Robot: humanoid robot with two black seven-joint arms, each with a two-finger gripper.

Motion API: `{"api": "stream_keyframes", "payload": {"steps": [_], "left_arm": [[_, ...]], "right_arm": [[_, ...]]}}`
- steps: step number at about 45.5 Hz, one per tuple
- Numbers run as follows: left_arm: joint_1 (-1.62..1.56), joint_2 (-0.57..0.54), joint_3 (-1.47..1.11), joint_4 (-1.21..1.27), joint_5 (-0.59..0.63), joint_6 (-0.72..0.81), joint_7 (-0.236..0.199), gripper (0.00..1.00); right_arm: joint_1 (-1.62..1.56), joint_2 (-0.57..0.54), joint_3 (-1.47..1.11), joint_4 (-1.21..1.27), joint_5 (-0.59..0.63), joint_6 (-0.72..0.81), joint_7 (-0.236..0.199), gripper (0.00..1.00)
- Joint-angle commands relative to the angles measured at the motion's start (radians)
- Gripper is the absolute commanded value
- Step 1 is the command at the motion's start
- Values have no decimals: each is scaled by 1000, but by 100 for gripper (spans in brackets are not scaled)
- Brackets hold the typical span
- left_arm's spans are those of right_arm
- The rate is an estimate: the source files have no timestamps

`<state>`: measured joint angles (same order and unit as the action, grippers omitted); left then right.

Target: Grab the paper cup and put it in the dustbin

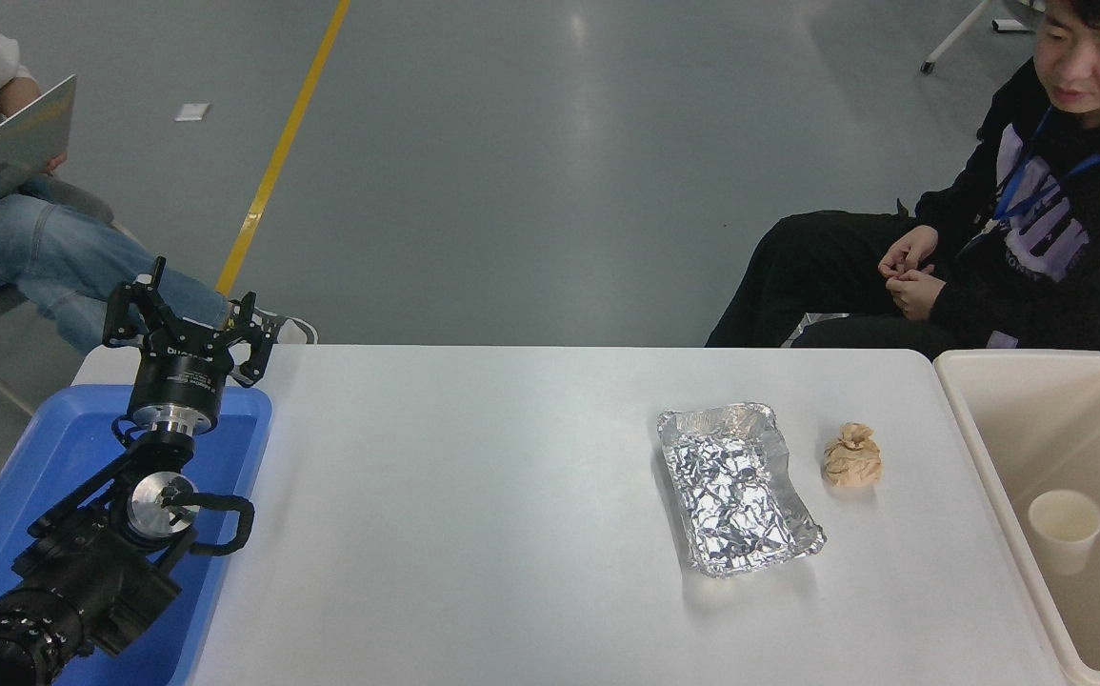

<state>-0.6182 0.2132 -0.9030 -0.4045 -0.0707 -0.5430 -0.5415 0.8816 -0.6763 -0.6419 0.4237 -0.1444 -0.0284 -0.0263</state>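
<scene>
Head view: we are seeing the paper cup (1065,530) just released and still dropping into the dustbin (978,424), near the tub's near-left wall, rim up, nothing touching it. We are judging the place step as nearly done; the cup is going where the task wants it.

Only a dark tip of the right gripper is showing at the right edge, over the tub, so we cannot tell anything about its jaws. The left gripper (190,303) is hanging parked at the lower left, above the far end of the blue bin (245,405), with its fingers spread apart and nothing between them.

On the white table (473,495) we are noting the foil tray (738,488), crinkled and silver, and just beside it on the dustbin side the brown paper ball (852,455); neither is touching the other, and both are lying well apart from the left gripper.

A person (1035,229) is sitting at the far right with hands together in the lap; another person (26,219) is sitting at the far left.

Next move, as we are judging it: nothing more for the cup itself. We are expecting only that the right arm moves clear of the tub so the cup is not knocked over or pulled out.
</scene>
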Motion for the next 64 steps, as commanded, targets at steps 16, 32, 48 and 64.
{"api": "stream_keyframes", "payload": {"steps": [16,32,48,64], "left_arm": [[0,0,1,-1,0,0,0,99],[0,0,1,1,0,0,0,99],[0,0,1,-1,0,0,0,99],[0,0,1,-1,0,0,0,99]], "right_arm": [[701,-138,-624,676,5,96,6,100],[1011,-25,-687,711,-9,744,0,100],[1200,158,-685,764,-44,814,-1,100],[1261,207,-674,840,-57,814,-1,100]]}}
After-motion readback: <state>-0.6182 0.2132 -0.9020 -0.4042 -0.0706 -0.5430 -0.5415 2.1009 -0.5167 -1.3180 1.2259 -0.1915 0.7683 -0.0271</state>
